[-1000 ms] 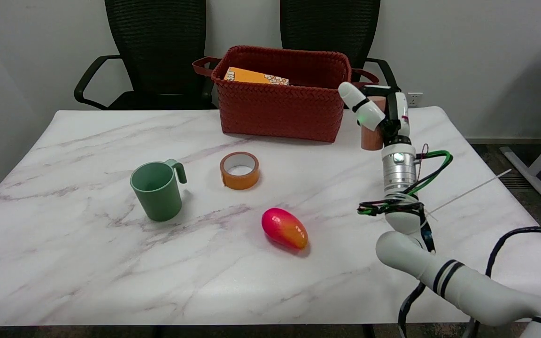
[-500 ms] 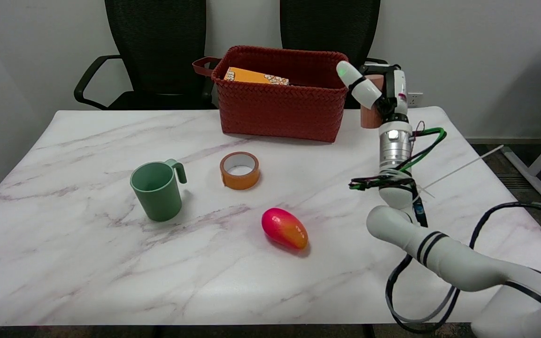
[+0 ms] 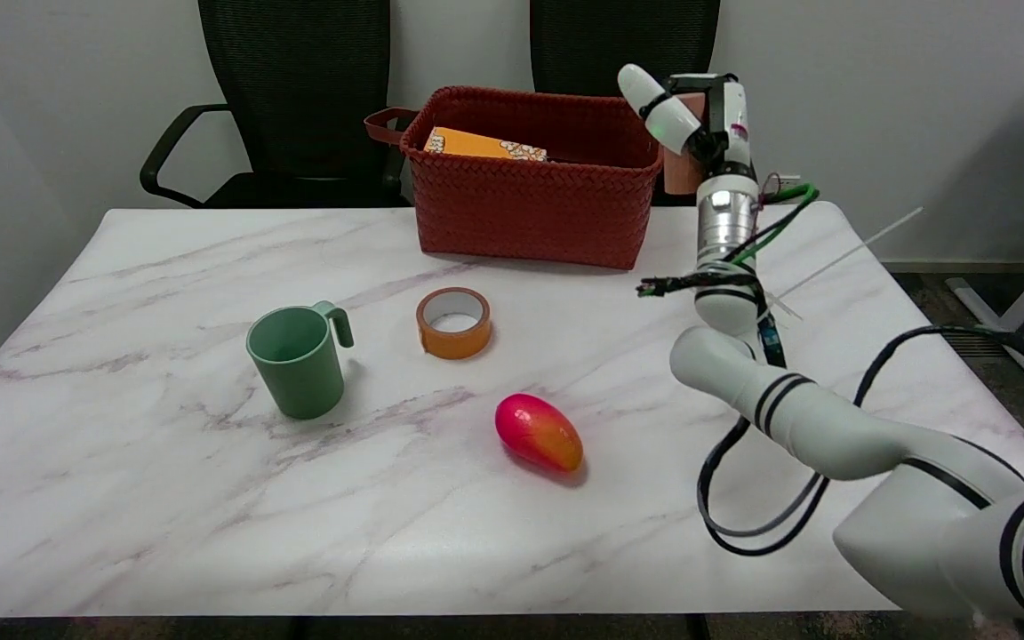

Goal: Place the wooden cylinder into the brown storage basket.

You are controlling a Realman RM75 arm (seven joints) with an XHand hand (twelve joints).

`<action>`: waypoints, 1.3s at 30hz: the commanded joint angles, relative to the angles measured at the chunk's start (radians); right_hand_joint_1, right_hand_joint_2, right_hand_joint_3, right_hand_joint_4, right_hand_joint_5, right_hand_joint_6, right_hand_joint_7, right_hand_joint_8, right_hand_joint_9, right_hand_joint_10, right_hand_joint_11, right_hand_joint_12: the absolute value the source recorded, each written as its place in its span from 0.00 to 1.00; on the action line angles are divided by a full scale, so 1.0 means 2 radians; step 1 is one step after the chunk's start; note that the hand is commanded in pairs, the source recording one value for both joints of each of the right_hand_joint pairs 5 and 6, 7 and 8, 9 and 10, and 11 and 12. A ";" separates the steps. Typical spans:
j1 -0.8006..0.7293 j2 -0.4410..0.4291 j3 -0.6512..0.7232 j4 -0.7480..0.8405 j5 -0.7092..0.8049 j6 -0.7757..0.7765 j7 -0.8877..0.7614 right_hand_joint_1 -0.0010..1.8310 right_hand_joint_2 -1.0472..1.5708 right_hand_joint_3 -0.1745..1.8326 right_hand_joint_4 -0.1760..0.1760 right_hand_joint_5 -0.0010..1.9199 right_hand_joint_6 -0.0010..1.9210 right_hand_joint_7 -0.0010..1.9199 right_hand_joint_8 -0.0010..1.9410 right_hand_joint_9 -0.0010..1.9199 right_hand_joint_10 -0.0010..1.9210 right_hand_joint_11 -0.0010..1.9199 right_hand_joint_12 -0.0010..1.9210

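My right hand holds the wooden cylinder upright in the air, just past the right end of the brown storage basket. The cylinder's top sits about level with the basket's rim, and most of it is hidden by my fingers. One white finger sticks out leftward over the basket's right edge. The woven basket stands at the table's back centre and has an orange box inside it.
A green mug stands at mid left, an orange tape roll lies in the middle, and a red-orange mango lies nearer the front. Two black chairs stand behind the table. My right arm crosses the table's right side.
My right hand has lifted the wooden cylinder off the table, raising it steadily and carrying it slightly left toward the basket's right end. Nothing else on the table moved.
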State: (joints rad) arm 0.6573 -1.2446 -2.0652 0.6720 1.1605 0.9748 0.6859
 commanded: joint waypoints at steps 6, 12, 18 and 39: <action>0.159 -0.064 -0.008 -0.141 -0.081 -0.059 -0.092 0.40 0.81 0.11 0.50 0.99 0.99 1.00 0.99 0.98 0.98 1.00 1.00; 0.200 -0.087 -0.008 -0.188 -0.137 -0.093 -0.143 0.39 0.82 0.12 0.50 0.99 0.99 1.00 0.99 0.98 0.98 1.00 1.00; 0.222 -0.104 -0.008 -0.215 -0.174 -0.122 -0.188 0.36 0.85 0.10 0.50 1.00 1.00 1.00 0.99 0.98 0.98 1.00 1.00; 0.233 -0.090 -0.005 -0.260 -0.184 -0.165 -0.318 0.25 1.00 0.00 0.50 1.00 1.00 0.99 0.98 0.91 0.91 1.00 1.00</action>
State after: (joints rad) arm 1.0730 -1.4315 -2.0795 0.2462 0.8359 0.7210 0.1960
